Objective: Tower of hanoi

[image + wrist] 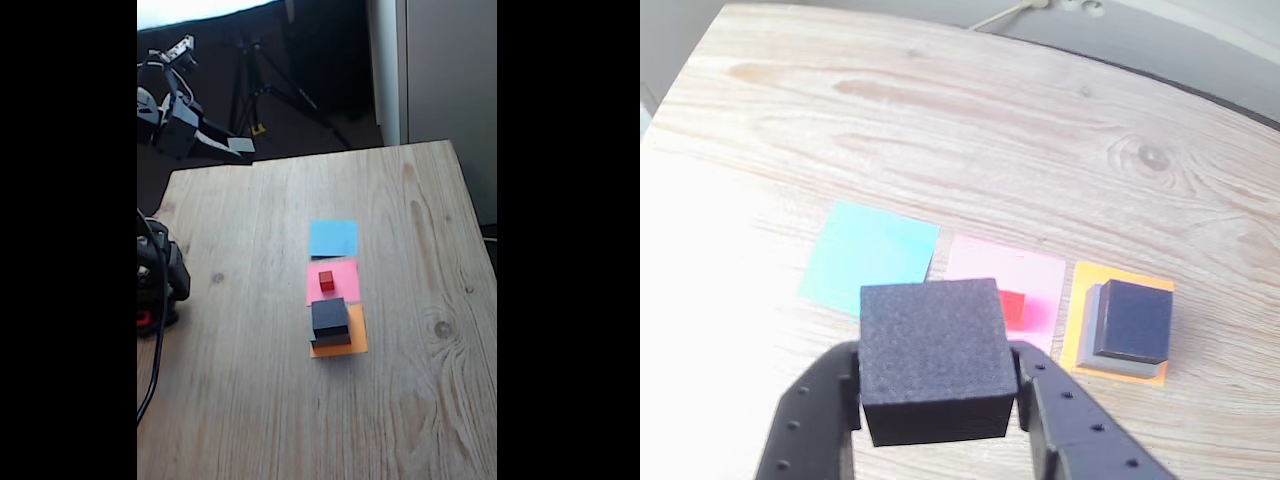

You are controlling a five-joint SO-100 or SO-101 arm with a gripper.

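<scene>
In the wrist view my gripper [936, 400] is shut on a small black cube [932, 355], held high above the table. The fixed view shows the gripper [238, 146] raised past the table's far left corner. A tiny red cube [327, 281] [1012, 307] rests on the pink paper square [345, 290] [1005, 270]. On the orange paper square [357, 342] [1073, 340] lies a flat grey block [332, 341] [1090, 335] with a medium black block [330, 317] [1134, 320] on top. The blue paper square [333, 238] [868, 258] is bare.
The wooden table [420, 400] holds the three papers in a row down its middle. The arm's base and cable [160, 280] sit at the left edge in the fixed view. A tripod [255, 90] stands on the floor behind the table.
</scene>
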